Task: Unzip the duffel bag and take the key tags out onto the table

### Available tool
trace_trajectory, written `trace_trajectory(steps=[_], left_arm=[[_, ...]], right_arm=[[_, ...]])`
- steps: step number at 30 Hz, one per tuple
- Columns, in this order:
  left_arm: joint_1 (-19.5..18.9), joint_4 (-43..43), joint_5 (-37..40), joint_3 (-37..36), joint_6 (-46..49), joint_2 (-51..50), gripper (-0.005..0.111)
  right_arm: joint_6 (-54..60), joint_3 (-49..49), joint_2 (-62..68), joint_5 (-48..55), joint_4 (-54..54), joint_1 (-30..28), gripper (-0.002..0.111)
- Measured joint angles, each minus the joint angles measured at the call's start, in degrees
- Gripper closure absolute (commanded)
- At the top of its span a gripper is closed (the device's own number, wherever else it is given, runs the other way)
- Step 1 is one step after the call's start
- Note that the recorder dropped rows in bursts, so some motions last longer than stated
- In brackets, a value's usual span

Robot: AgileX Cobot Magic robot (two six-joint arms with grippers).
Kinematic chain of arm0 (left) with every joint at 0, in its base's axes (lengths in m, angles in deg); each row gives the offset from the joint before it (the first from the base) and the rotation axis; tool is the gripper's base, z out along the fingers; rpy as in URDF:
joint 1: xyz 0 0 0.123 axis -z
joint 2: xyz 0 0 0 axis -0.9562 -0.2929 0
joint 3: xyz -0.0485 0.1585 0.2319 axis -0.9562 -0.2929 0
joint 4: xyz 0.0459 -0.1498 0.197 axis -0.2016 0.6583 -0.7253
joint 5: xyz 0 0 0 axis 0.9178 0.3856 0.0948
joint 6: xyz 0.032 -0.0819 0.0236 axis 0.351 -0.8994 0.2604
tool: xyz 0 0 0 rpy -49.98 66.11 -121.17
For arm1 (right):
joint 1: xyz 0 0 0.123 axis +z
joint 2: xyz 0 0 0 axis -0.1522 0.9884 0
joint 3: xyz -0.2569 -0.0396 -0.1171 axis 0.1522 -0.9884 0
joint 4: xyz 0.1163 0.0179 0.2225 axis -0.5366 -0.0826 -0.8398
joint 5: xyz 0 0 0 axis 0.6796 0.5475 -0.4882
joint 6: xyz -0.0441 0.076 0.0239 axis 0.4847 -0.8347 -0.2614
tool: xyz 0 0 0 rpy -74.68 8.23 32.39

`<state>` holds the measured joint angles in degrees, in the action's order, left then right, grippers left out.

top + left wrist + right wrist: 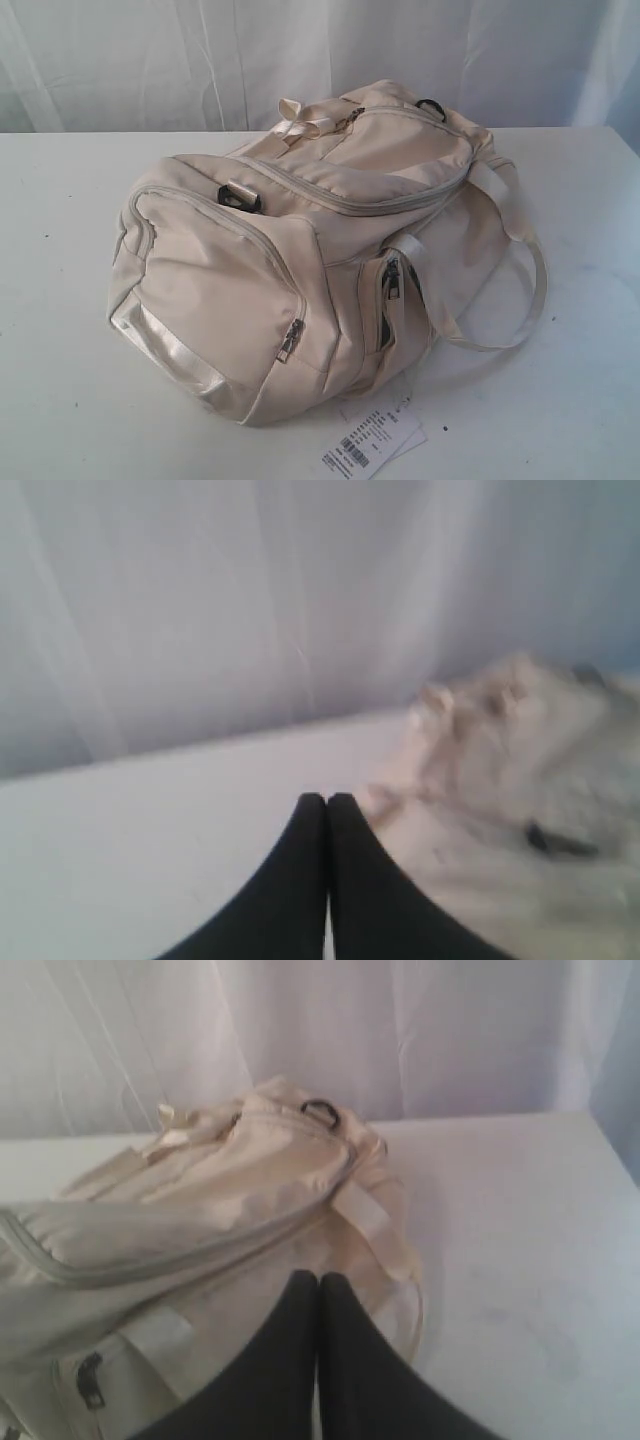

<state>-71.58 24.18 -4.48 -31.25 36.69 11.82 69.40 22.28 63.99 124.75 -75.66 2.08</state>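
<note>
A wide, smooth white counter (70, 400) is seen, backed along its far edge by a pale, softly pleated curtain (150, 60). A large cream duffel bag (300, 250) of matte woven fabric lies slumped across the middle of the counter. One rounded end is turned toward the near left corner, the other toward the far edge. Glossy cream webbing handles (508, 205) are looped out toward the right edge. A grey zipper (350, 208) is run in a curve along the top and is seen closed. A side pocket (388, 295) gapes slightly, with a dark pull at its mouth. A white paper tag (372, 448) printed with a barcode lies flat by the near edge, just beside the bag; it is shown only in the exterior view. A black D-ring (432, 106) is fixed at the bag's far end. The tools are shown only in the wrist views. The left tool (327, 798) is clenched on nothing beside the bag, and the right tool (319, 1276) is clenched on nothing, pointed at the bag. Smooth black tapered fingers are pressed together on both.
</note>
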Motion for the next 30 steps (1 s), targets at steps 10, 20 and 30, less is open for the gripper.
trace_trajectory(steps=[10,20,30], left_arm=[[5.36,47.18,36.36,8.2,34.96,-25.3,0.107],[37.1,12.85,23.24,28.55,10.52,-46.36,0.107],[51.5,-22.82,28.26,52.73,2.87,-68.82,0.077]], right_arm=[[0.87,2.36,5.23,7.71,1.0,0.0,0.108],[0.87,2.36,5.23,7.76,1.9,0.0,0.108],[0.87,2.36,5.23,7.65,2.05,0.0,0.108]])
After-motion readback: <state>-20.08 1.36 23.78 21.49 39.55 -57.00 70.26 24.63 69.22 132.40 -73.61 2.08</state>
